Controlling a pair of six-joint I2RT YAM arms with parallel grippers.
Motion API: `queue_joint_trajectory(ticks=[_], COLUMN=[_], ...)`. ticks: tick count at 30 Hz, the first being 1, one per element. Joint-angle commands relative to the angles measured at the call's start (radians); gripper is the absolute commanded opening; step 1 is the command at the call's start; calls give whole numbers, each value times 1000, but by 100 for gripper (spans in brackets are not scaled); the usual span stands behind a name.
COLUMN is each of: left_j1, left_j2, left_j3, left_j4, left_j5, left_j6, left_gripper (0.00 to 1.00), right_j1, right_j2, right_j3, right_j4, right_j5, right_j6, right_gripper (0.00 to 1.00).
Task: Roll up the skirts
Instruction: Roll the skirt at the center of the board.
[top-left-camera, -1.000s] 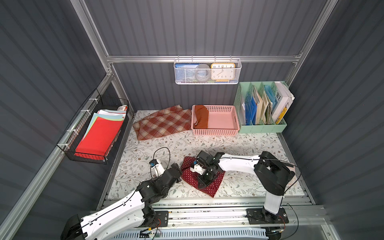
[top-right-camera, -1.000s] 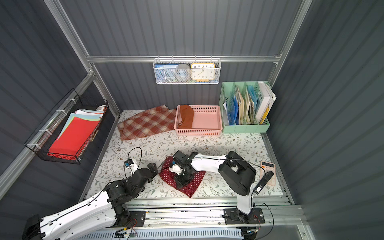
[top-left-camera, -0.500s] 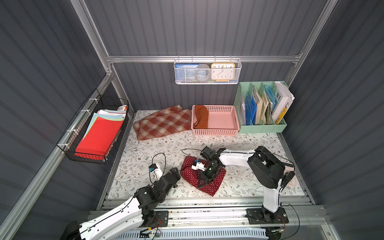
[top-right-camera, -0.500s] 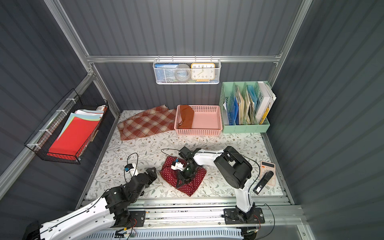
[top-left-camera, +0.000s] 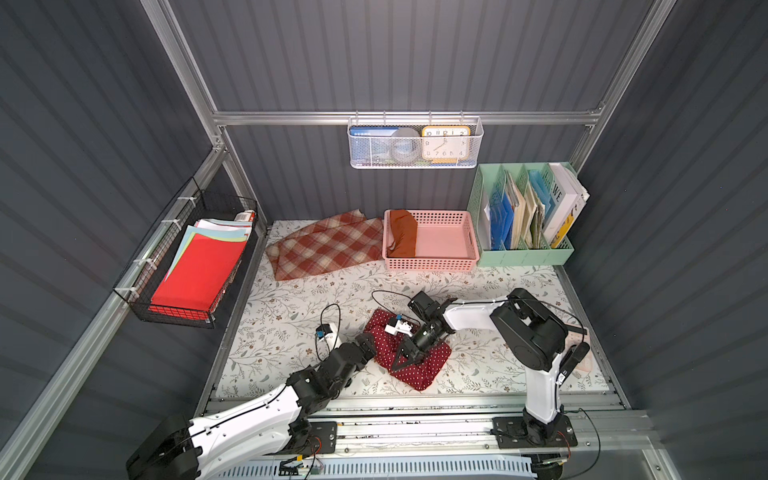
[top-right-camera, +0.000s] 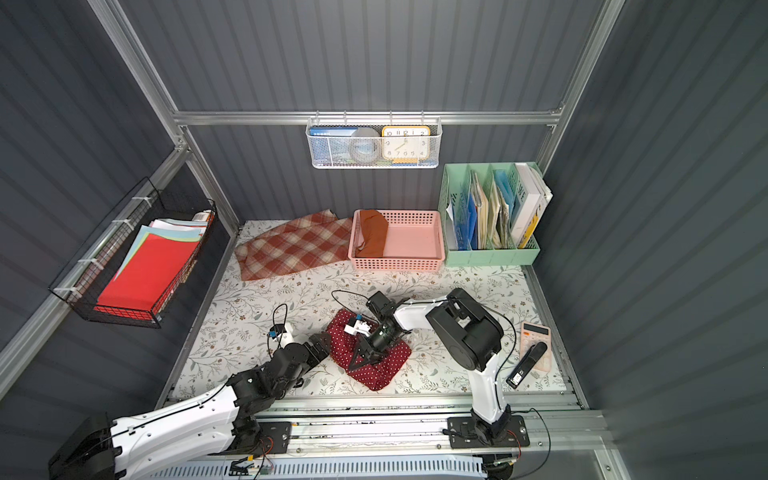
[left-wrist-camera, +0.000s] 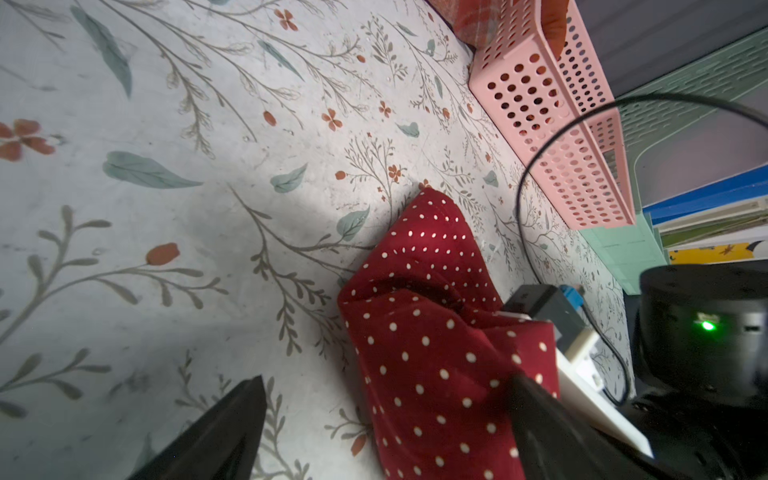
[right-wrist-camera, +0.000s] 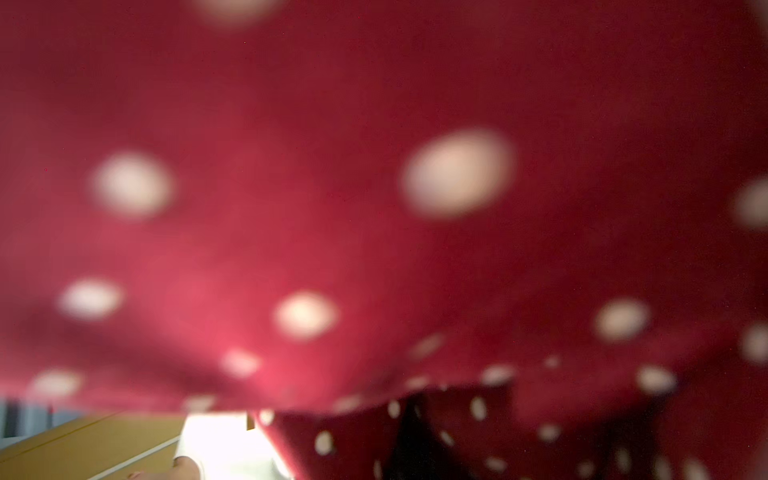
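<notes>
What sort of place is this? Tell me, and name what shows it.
Probably a robot test booth dressed as a home storage nook: an aluminium frame, a mounting rail along the front, and a hanging basket with a clock.

Both top views are sharp and lit from above: the floral table (top-left-camera: 291, 316) is bright, the grey walls (top-left-camera: 83, 124) dim, shadows soft, walls splaying at the frame edges. In the left wrist view a broad soft shadow crosses the table beside the polka-dot skirt (left-wrist-camera: 436, 353), which is in focus. The right wrist view is nearly all blur: the skirt fills it, with one blown-out white patch
</notes>
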Motion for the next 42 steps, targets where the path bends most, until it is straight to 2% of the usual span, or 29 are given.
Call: queue_joint_trajectory(ticks=[1, 7, 10, 12, 15, 17, 19, 20, 25, 29, 32, 36, 42], left_j1=[-4, -25, -48, -54, -58, -59, -58, -58, -59, -59, -60, -59, -59], left_j2=[62, 229, 262, 203, 18, -109, -192, -200, -1, 119, 170, 301, 502], left_j3=[-22, -42, -82, -108, -70, -43, -39, -45, -10, 9, 4, -6, 3], left_j4=[129, 377, 499, 508, 275, 129, 76, 105, 213, 242, 255, 379, 592], left_j5=[33, 18, -8, -26, -72, -97, -85, -46, 121, 180, 172, 106, -2], left_j6=[-24, -16, -21, -23, 13, 48, 87, 122, 200, 207, 207, 205, 228], left_gripper=[100, 99, 94, 92, 92, 96, 100, 100, 100, 100, 100, 98, 83], right_j1=[-18, -24, -28, -29, -30, -30, -30, -30, -29, -30, -30, -29, -29], right_j2=[51, 47, 54, 52, 51, 52, 53, 55, 55, 57, 55, 59, 57], right_j3=[-30, -37, -35, -34, -35, -33, -32, -29, -25, -23, -25, -22, -23], right_j4=[74, 66, 55, 49, 40, 37, 36, 34, 21, 7, 10, 8, -1], right_j5=[-47, -28, -17, -9, -2, 2, 6, 9, 15, 27, 29, 37, 45], right_j6=[54, 43, 38, 35, 27, 26, 26, 26, 19, 9, 9, 9, 4], right_gripper=[6, 6, 6, 6, 6, 6, 6, 6, 6, 5, 6, 6, 7])
